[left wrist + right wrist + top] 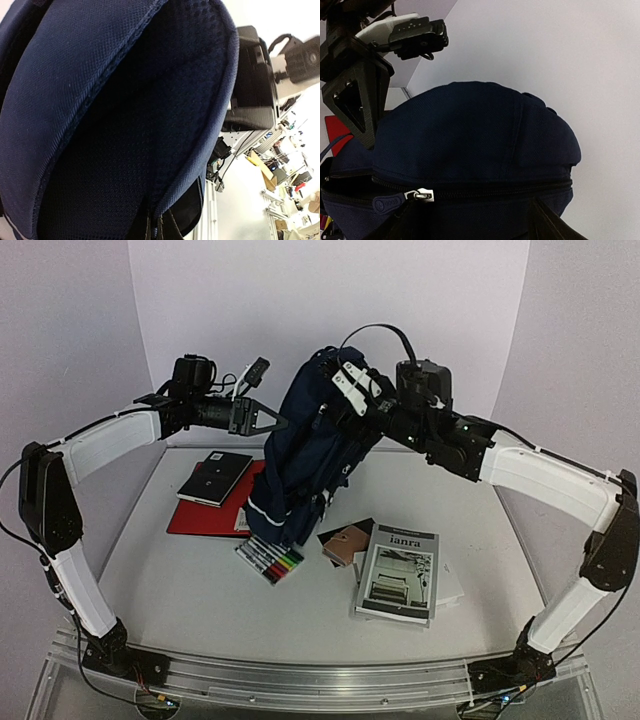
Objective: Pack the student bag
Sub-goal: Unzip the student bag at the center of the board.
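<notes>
The student bag (pixel 308 455), navy with white stripes, stands upright at the back middle of the table. My left gripper (pixel 270 424) is shut on the bag's upper left edge; in the left wrist view its fingers (pixel 156 227) pinch the blue fabric (pixel 125 100). My right gripper (pixel 338 400) is open at the bag's top right side. In the right wrist view its two fingertips (pixel 547 225) stand wide apart on either side of the bag's top (pixel 470 135), just under the closed zipper and its silver pull (pixel 420 195).
A red folder (pixel 205 512) with a black notebook (pixel 215 477) on it lies left of the bag. A marker pack (pixel 272 558) lies in front of the bag. A brown card (pixel 347 540) and a grey "ianra" booklet (pixel 398 572) lie to the right.
</notes>
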